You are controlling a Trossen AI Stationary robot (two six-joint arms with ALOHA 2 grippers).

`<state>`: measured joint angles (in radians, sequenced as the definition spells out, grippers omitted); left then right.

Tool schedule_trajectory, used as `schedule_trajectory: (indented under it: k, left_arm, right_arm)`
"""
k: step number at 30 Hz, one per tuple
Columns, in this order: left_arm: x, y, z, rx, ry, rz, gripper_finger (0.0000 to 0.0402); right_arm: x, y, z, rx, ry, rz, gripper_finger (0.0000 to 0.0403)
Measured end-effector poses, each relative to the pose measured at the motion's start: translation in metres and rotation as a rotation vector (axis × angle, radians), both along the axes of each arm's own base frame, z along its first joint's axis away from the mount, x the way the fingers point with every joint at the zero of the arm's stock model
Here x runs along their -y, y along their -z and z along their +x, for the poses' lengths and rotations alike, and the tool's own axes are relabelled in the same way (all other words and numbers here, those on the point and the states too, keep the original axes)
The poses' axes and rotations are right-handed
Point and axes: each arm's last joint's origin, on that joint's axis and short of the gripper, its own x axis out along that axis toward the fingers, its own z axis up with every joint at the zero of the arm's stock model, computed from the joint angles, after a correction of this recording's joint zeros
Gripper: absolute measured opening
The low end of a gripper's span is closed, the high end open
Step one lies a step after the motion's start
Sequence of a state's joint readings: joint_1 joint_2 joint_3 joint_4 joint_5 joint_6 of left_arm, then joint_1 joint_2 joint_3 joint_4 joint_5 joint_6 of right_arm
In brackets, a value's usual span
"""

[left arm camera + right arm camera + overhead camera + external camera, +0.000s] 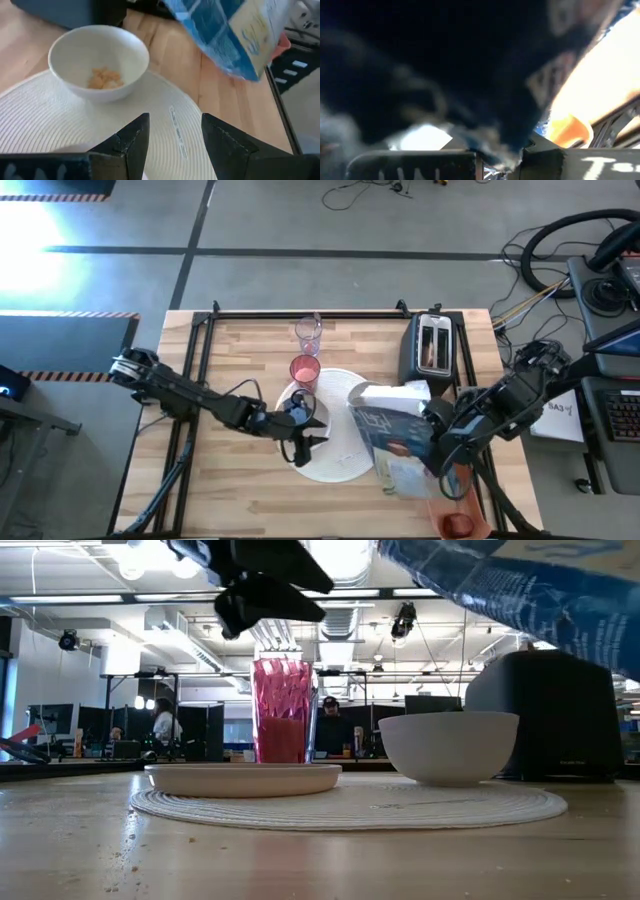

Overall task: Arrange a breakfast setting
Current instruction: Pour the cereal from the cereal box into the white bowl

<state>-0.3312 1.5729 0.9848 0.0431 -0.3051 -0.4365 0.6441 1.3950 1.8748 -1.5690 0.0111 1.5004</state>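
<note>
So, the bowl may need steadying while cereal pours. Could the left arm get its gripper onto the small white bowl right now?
Probably yes. The left gripper hangs open above the round woven placemat, the small white bowl just ahead with nothing between. The blue cereal box in the right gripper tilts overhead, though.

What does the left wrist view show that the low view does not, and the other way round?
Only the left wrist view shows the inside of the small white bowl, with a little pale cereal at its bottom, and the left gripper with its fingers apart and empty.

Only the low view shows the pink tumbler, the shallow plate in front of it, the black toaster and people in the room behind.

Both show the bowl, the round woven placemat and the tilted blue cereal bag.
</note>
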Motion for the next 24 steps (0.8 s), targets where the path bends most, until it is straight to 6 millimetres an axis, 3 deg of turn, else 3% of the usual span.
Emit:
schedule_trajectory:
  k: [5, 12, 17, 24]
  left_arm:
    - [0.0, 0.01, 0.017, 0.084, 0.009, 0.019, 0.0164]
    - [-0.012, 0.041, 0.044, 0.153, -0.033, 0.027, 0.0161]
    - [-0.019, 0.065, 0.063, 0.269, -0.057, 0.021, 0.0143]
    - [-0.02, 0.09, 0.073, 0.334, -0.064, 0.01, 0.0108]
  right_arm:
    - [0.002, 0.007, 0.01, -0.067, 0.06, 0.036, 0.0018]
    - [0.006, 0.003, 0.016, -0.075, 0.135, 0.071, 0.0017]
    - [0.01, -0.002, 0.017, -0.065, 0.184, 0.093, 0.0017]
    - [0.017, -0.004, 0.021, -0.067, 0.24, 0.117, 0.0017]
